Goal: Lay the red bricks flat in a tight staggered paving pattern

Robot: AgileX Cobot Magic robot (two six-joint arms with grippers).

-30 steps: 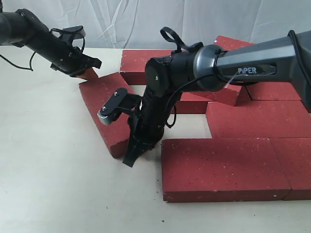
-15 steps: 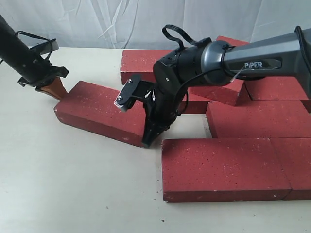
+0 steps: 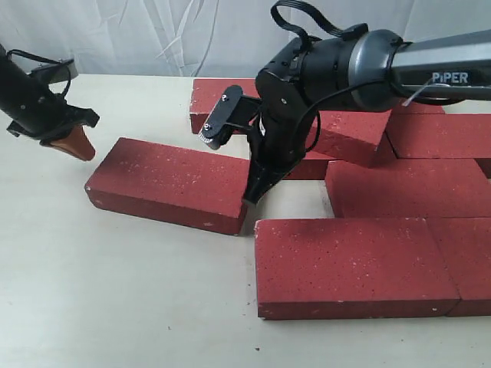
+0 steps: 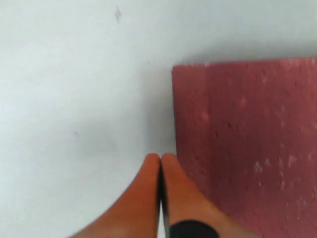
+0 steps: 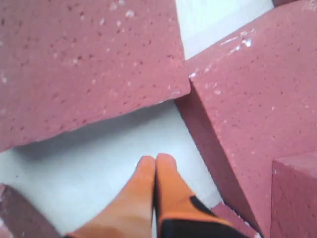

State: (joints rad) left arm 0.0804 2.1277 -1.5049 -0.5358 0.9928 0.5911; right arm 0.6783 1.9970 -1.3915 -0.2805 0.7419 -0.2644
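Note:
Several red bricks lie flat on the table. One loose brick (image 3: 173, 184) lies slantwise to the left of the group, its right end close to the front brick (image 3: 353, 264). More bricks (image 3: 406, 188) sit behind, and some overlap at the back (image 3: 349, 138). My left gripper (image 3: 75, 146) is shut and empty, hovering just off the loose brick's left end (image 4: 247, 148). My right gripper (image 3: 253, 193) is shut and empty. It points down into the bare gap (image 5: 99, 163) between the loose brick's right end and the group, with bricks (image 5: 84, 64) on both sides (image 5: 237, 109).
A white cloth backdrop (image 3: 192, 38) hangs behind the table. Pale bare tabletop (image 3: 115, 291) spreads to the left and front. The right arm's dark body (image 3: 345, 69) reaches over the back bricks.
The loose brick has swung from steeply angled to lying crosswise beside the group. My left gripper has pulled back to the left. The right gripper has lifted up and to the right.

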